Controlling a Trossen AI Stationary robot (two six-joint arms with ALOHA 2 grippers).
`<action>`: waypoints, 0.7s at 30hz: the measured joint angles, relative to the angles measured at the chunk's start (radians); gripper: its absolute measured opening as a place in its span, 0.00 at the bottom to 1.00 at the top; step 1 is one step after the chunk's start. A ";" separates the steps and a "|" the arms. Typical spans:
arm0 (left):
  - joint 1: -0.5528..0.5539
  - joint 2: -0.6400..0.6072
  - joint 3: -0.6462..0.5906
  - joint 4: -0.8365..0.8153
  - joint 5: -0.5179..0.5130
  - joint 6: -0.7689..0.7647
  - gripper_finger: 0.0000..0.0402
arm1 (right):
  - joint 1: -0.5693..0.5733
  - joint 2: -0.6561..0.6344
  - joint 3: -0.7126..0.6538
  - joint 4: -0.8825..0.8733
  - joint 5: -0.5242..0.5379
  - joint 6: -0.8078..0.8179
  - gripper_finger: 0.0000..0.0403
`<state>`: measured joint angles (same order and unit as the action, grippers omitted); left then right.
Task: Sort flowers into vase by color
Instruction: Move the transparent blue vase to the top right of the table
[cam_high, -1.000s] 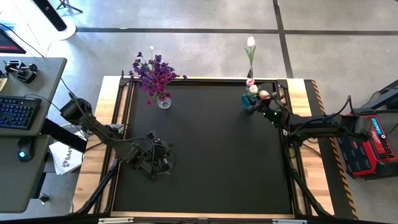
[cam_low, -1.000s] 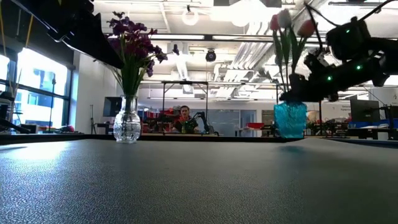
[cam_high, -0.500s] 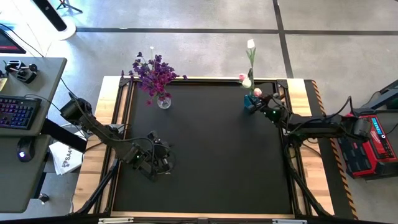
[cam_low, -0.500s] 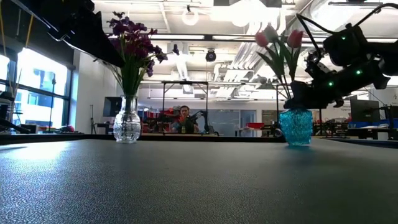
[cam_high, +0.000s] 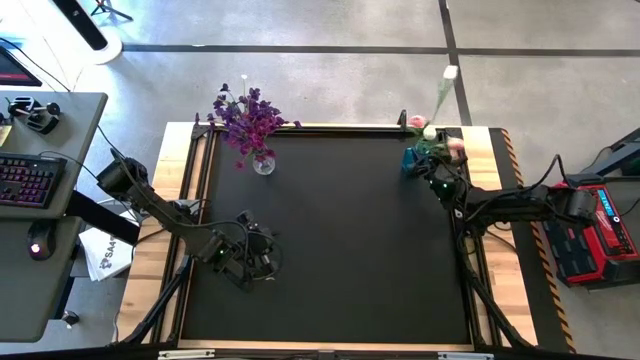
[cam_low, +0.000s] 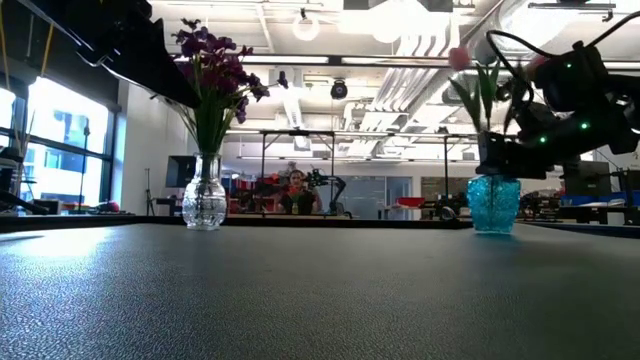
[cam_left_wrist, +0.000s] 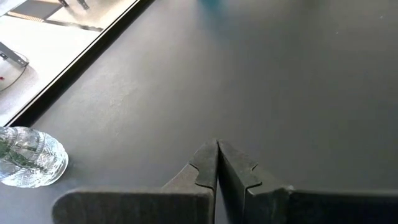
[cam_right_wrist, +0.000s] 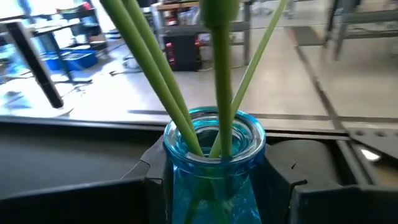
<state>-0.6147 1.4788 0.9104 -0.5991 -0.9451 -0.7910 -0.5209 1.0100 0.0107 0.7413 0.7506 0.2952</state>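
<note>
A blue glass vase (cam_high: 411, 159) stands at the table's far right corner and holds several green-stemmed tulips with pink and white buds (cam_high: 430, 131). One white tulip (cam_high: 450, 72) reaches out past the far edge. My right gripper (cam_high: 428, 172) is shut on this vase (cam_right_wrist: 214, 162). A clear glass vase (cam_high: 263, 164) with purple flower sprays (cam_high: 246, 115) stands on its base at the far left. My left gripper (cam_left_wrist: 217, 147) is shut with nothing in it and hovers over the mat's near left (cam_high: 258, 258). My right gripper pinches the blue vase's body below its rim (cam_right_wrist: 180, 171) between its two fingers, one on each side. The fingers come nearly level from the table's right near side. The vase is about upright, its base (cam_low: 494, 228) at table height; whether it rests there, I cannot tell.
A black mat (cam_high: 340, 260) covers the table inside a metal frame (cam_high: 330, 128) with wooden borders. A desk with a keyboard (cam_high: 30, 180) stands to the left, a red case (cam_high: 590, 235) to the right. A person (cam_low: 295, 190) sits in the room beyond.
My right gripper has carried the blue vase a little toward the table's right edge and down, and has rolled. The vase has turned with it, and the tulips now lean toward the right; the white tulip's bud has swung right.
</note>
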 joint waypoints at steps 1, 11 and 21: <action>0.000 0.000 0.000 0.000 0.000 0.000 0.00 | 0.000 0.001 0.001 -0.001 0.019 0.006 0.31; 0.000 0.000 0.000 0.000 -0.001 0.000 0.00 | -0.001 0.134 0.083 0.032 0.094 0.019 0.31; 0.000 0.000 0.000 0.000 -0.001 0.000 0.00 | 0.000 0.386 0.137 0.148 0.233 0.108 0.31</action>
<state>-0.6147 1.4788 0.9104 -0.5991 -0.9459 -0.7914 -0.5209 1.3962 0.1478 0.8895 0.9832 0.4029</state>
